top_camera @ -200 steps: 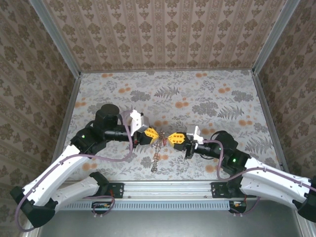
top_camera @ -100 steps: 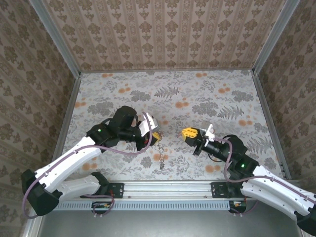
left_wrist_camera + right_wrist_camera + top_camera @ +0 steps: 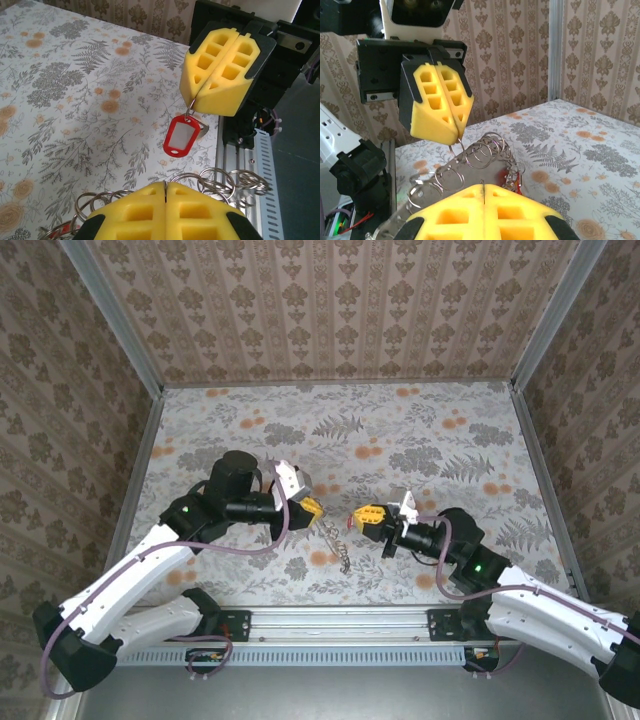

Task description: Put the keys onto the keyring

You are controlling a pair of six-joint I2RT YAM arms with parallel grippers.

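The keyring (image 3: 227, 179) is a chain of thin silver wire rings. The red key (image 3: 181, 136) is a flat red oval with a pale window. The chain trails from the left gripper (image 3: 310, 506), whose yellow pads are pressed together on 1 ring. The right gripper (image 3: 199, 96) faces it nearby, pads closed on the wire loop from which the red key hangs just below.

Looks like a lab test booth to me: wallpaper-print panels (image 3: 330, 310) in aluminium framing (image 3: 110, 315), floral tabletop (image 3: 420, 430), slotted mounting rail (image 3: 340, 622) up front.
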